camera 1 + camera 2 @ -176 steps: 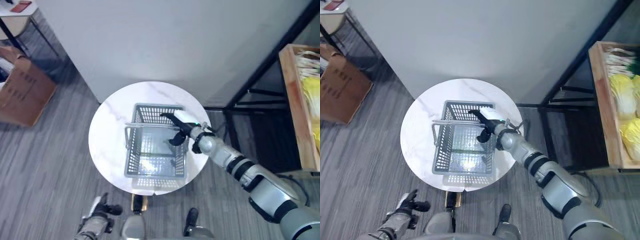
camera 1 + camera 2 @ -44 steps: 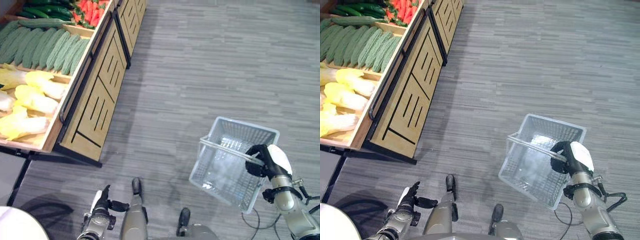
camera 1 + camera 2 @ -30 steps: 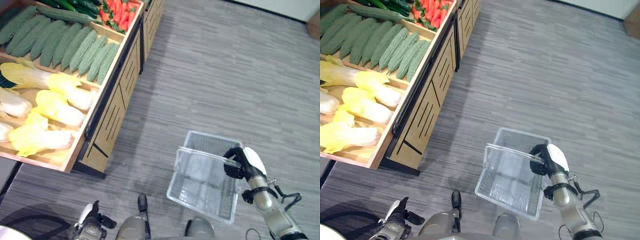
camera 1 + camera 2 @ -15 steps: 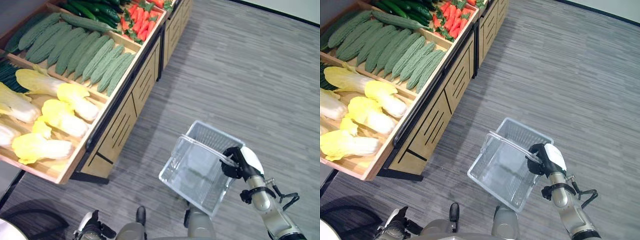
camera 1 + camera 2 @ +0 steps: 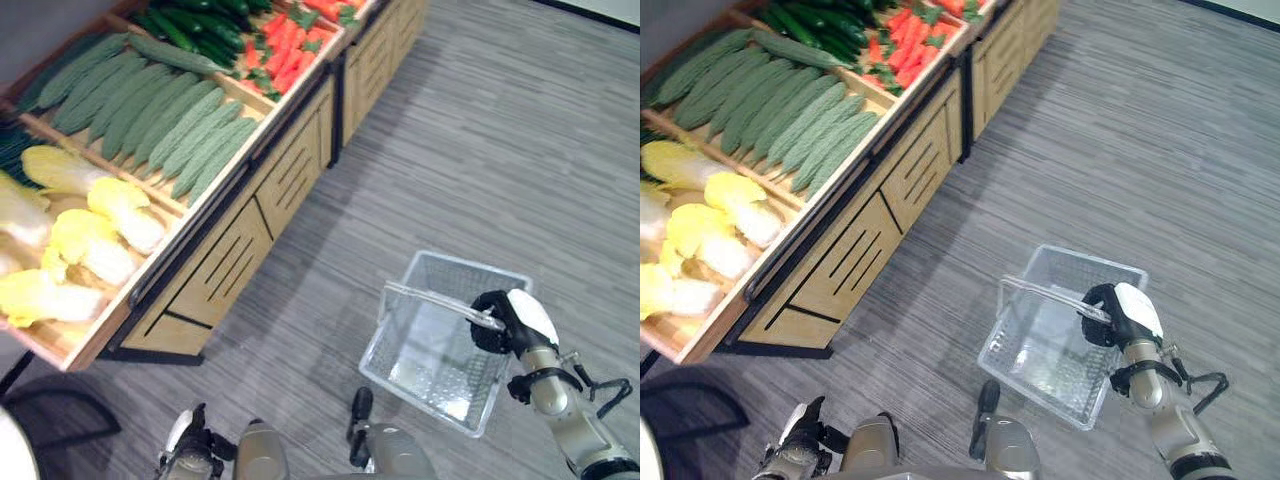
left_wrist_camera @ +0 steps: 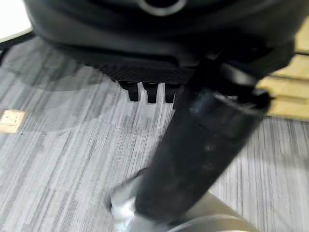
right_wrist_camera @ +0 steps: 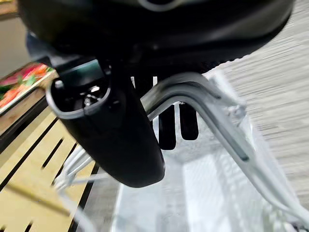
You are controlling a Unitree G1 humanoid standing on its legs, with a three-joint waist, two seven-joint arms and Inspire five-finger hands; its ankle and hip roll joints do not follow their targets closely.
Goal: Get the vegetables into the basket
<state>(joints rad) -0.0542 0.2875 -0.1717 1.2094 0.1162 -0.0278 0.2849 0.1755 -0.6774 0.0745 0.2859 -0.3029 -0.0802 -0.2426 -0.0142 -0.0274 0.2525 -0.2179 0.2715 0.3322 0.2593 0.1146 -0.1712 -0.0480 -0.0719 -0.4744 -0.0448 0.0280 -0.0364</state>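
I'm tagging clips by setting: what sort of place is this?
Probably a mock grocery produce aisle: a wooden display stand holds bins of bitter gourds, yellow cabbages and carrots, and the right hand carries an empty shopping basket.

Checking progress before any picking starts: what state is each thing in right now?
basket: empty, carried off the floor by its handle
right hand: shut on the basket handle
left hand: open at the robot's side, holding nothing
vegetable stand: stocked, vegetables lying in their compartments
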